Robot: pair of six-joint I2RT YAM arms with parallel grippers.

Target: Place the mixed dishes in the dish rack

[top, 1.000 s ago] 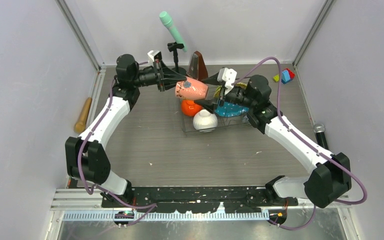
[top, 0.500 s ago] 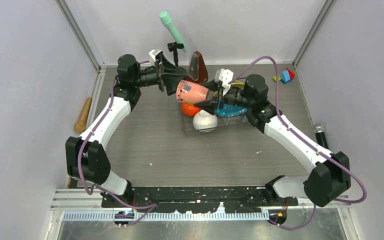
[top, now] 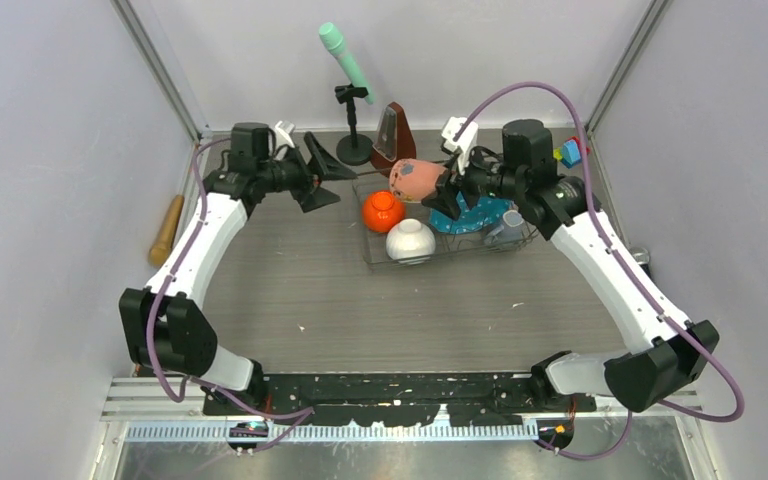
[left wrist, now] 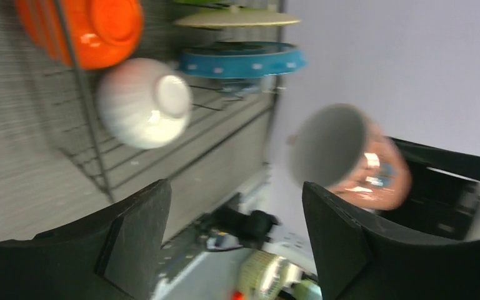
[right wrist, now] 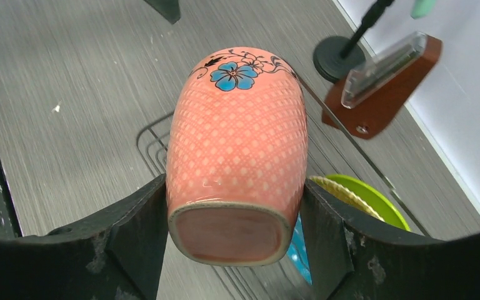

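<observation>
My right gripper (top: 434, 187) is shut on the base of the pink mug (top: 411, 178), which it holds on its side above the back left part of the dish rack (top: 460, 250). In the right wrist view the mug (right wrist: 237, 137) fills the space between the fingers (right wrist: 131, 237). The orange bowl (top: 383, 211), white bowl (top: 410, 241) and blue dotted plate (top: 472, 216) are in the rack. The lime-green plate (right wrist: 378, 203) and yellow-rimmed plate (right wrist: 340, 190) stand behind the mug. My left gripper (top: 323, 180) is open and empty, left of the rack and apart from the mug (left wrist: 350, 156).
A brown metronome (top: 395, 133) and a teal microphone on a stand (top: 345, 60) are behind the rack. A wooden rolling pin (top: 167, 230) lies by the left wall. Coloured blocks (top: 570, 152) sit at the back right, and a microphone (top: 638, 258) lies at the right edge.
My left gripper opened, let go of the mug's rim and pulled back to the left. My right gripper took over the mug and carried it right, over the rack.
</observation>
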